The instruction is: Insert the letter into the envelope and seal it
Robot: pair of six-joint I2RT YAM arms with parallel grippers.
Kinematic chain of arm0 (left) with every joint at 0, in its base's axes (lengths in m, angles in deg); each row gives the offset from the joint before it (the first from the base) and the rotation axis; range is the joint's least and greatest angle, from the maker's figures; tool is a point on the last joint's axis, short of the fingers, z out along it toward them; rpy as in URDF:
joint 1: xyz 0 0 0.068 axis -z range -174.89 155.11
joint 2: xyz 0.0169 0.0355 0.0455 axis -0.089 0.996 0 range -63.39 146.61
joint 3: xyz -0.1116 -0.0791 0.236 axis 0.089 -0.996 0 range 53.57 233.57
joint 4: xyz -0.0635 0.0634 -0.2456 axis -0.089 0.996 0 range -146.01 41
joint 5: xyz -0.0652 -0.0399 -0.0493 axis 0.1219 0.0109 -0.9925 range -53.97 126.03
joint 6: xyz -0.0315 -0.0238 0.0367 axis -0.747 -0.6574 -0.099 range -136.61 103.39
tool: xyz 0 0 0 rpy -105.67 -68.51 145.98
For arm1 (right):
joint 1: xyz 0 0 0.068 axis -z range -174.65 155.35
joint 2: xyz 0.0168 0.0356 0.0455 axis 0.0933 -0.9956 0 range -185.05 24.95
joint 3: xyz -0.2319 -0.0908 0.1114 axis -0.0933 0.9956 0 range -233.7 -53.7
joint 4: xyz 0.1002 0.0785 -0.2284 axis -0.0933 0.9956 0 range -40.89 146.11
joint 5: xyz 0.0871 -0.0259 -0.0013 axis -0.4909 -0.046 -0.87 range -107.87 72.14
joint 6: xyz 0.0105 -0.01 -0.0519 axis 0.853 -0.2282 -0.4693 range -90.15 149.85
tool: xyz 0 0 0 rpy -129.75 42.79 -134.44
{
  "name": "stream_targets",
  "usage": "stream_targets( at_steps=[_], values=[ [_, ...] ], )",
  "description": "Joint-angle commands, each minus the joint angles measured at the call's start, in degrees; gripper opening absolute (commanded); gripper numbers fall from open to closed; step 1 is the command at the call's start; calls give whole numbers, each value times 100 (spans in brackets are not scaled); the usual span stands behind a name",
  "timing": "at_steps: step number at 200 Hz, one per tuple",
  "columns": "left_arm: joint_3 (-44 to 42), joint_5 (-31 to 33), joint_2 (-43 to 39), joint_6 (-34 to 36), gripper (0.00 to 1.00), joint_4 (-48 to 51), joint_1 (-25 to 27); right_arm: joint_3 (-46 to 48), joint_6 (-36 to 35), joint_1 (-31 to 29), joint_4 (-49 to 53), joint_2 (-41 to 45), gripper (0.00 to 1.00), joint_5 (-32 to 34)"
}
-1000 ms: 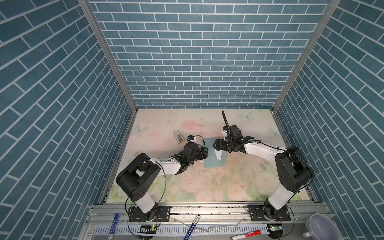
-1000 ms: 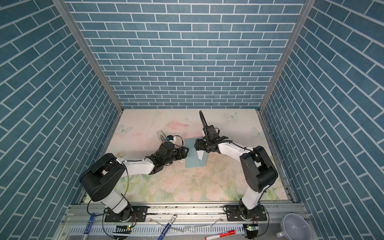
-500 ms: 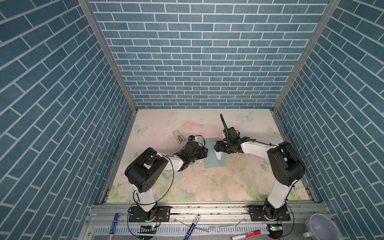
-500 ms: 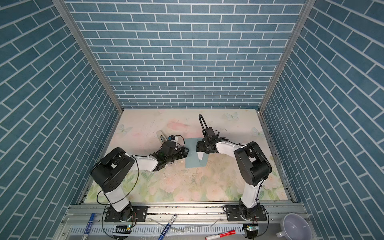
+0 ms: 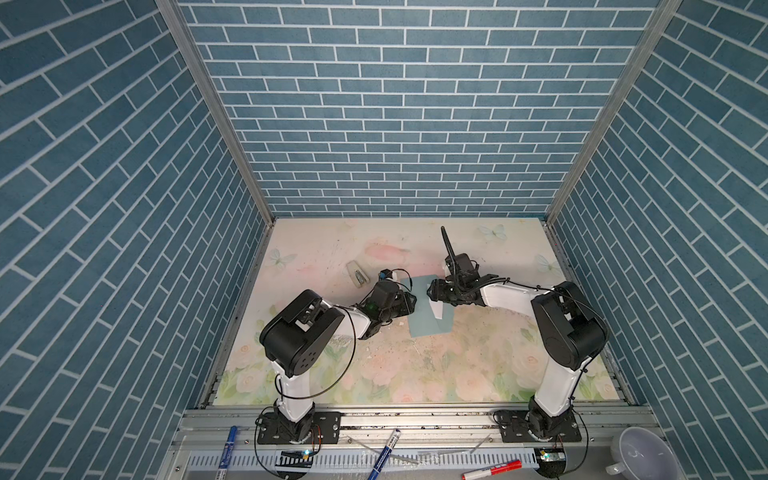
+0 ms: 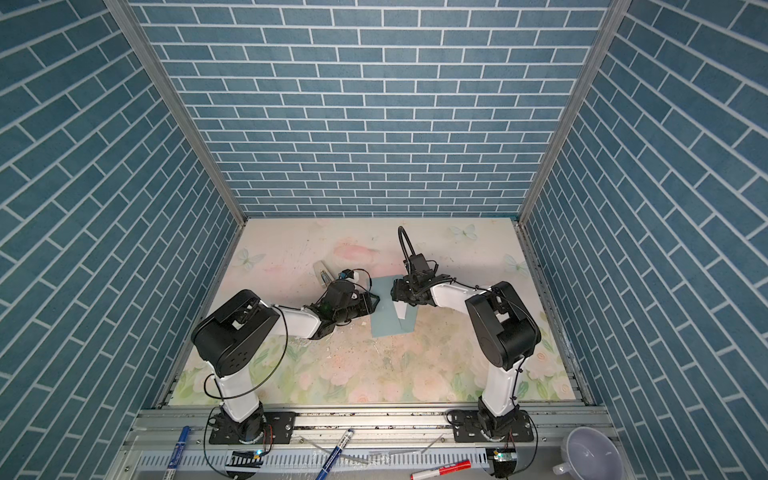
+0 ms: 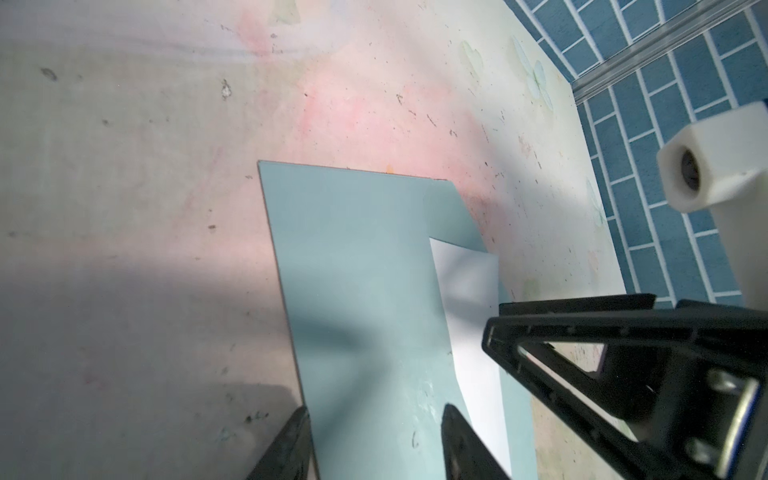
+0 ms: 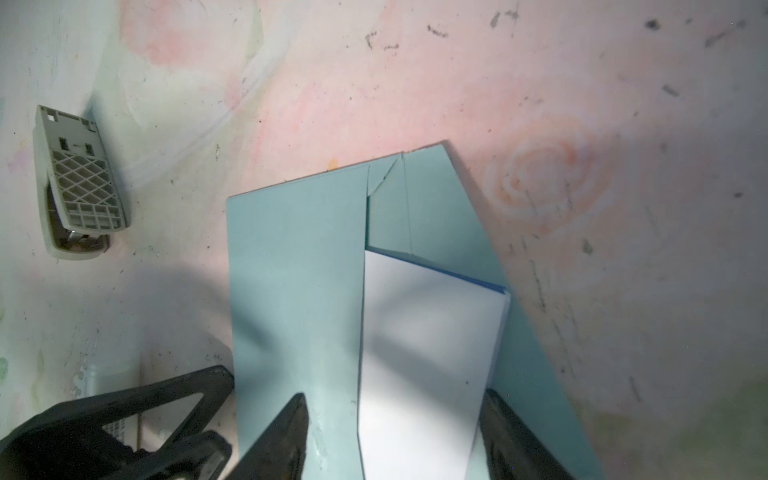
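Checking progress, you are seeing the letter (image 8: 428, 353) only partly inside the envelope (image 8: 299, 291), flap (image 8: 457, 208) unsealed; left gripper (image 7: 374, 419) at its 9 o'clock edge and right gripper (image 8: 395, 399) over its 12 o'clock end are standing half-open, clamping nothing.

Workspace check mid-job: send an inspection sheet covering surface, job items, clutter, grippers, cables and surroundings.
Surface: floral tabletop, scuffed and speckled.
Job's things: teal envelope flat, flap open; white letter partly inside, one end showing.
Clutter: small grey plastic device, left of the envelope, apart from it.
Grippers: left gripper open, astride the envelope's panel; right gripper open, astride the letter.
Cables: black cable arcs above the right wrist, clear of the paper.
Surroundings: brick-pattern walls; markers and white cup on the front ledge.
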State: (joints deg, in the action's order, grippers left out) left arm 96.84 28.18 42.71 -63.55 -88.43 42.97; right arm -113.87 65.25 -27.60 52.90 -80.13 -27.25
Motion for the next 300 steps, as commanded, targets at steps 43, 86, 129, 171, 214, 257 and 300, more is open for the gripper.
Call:
stream_targets(
  at_steps=[43, 86, 129, 171, 214, 257, 300],
  values=[
    [60, -83, 271, 26, 51, 140, -38, -77, 281, -1, -268, -223, 63, -303],
    [86, -106, 314, 1, 51, 140, -41, -67, 428, -5, -425, -328, 63, -479],
    [121, -153, 363, -34, 50, 122, -39, 52, 650, -32, -668, -367, 62, -586],
    [81, -155, 328, -78, 50, 100, -41, 68, 592, -33, -531, -180, 63, -472],
    [-43, -41, 126, -53, 50, 148, -35, 48, 308, -14, 7, 519, 66, -3],
    [-99, -30, -34, -92, 50, 157, -36, 229, 378, -27, 83, 767, 67, -77],
    [-202, -1, -169, -109, 51, 202, -34, 317, 469, -80, -62, 653, 66, -216]
  ],
)
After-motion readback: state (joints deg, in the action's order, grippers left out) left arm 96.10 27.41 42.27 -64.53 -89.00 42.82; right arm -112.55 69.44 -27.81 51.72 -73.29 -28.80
